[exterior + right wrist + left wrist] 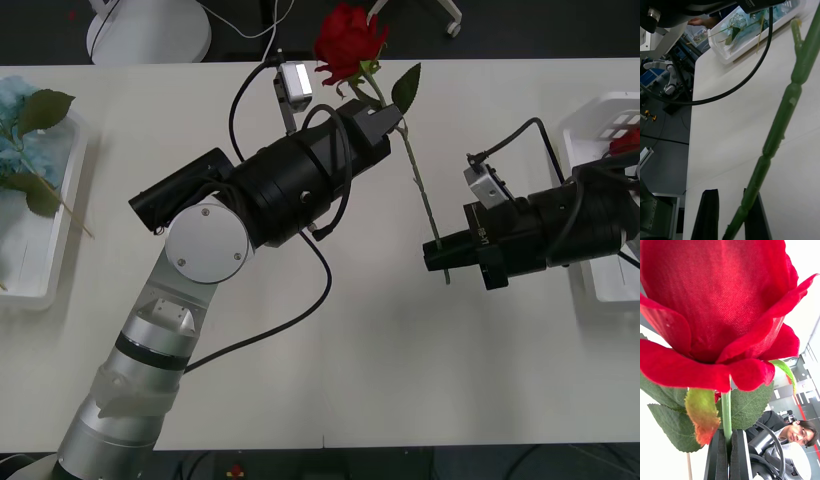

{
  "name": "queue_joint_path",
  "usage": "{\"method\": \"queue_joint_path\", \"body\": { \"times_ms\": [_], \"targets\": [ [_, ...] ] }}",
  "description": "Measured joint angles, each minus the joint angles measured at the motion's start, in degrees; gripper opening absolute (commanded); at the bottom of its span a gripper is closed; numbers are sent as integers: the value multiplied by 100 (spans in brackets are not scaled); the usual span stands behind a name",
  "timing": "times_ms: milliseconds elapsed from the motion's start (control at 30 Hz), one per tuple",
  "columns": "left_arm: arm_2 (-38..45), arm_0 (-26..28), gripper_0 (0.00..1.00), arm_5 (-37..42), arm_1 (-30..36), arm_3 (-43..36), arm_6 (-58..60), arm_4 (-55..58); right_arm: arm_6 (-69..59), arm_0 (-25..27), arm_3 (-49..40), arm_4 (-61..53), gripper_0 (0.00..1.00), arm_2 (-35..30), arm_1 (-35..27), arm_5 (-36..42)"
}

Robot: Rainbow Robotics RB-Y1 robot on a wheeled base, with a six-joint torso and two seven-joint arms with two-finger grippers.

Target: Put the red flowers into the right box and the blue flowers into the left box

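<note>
left tray (45, 290): cut off by the front view's left edge, blue flowers (15, 125) too
right tray (590, 130): runs off the right edge, mostly under the right arm
red bit in right tray (627, 141): too little showing to tell
rose stem (420, 190): upper part tucked behind the left end effector (385, 120)
rose bloom (715, 303): cropped in the left wrist view

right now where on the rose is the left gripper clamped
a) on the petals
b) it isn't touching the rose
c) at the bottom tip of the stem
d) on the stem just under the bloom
d) The left gripper is shut on the red rose at the stem just below the bloom; the left wrist view shows its fingers pinching the stem there, while the right gripper meets the stem's lower end.
</note>
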Motion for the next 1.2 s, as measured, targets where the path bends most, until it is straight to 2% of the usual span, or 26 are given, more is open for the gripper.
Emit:
{"method": "queue_joint_path", "body": {
  "times_ms": [133,167,233,267,300,333,567,767,967,1200],
  "targets": [
    [0,0,1,-1,0,0,0,-18,0,1,0,0,0,0,16,-2],
    [0,0,6,-1,0,0,0,-31,0,1,0,0,0,0,16,-2],
    [0,0,45,-1,0,0,1,-52,0,2,-4,0,0,0,16,-11],
    [0,0,70,-1,1,0,1,-57,0,2,-12,0,0,0,16,-30],
    [0,0,82,-1,3,0,1,-59,0,2,-22,0,0,0,16,-41],
    [0,0,100,-1,10,0,1,-59,0,2,-33,0,0,0,16,-48],
    [0,0,100,-1,393,-7,1,203,0,2,-75,0,0,-1,16,-148],
    [5,7,100,41,1203,-234,1,645,0,3,-78,-1,0,-31,15,-175],
    [445,75,100,1281,2101,-690,1,846,0,4,-83,68,0,-102,-10,-346],
    [1398,103,100,2812,2567,-822,-361,1087,-270,7,-96,722,0,-449,-245,-442]
  ]
}}
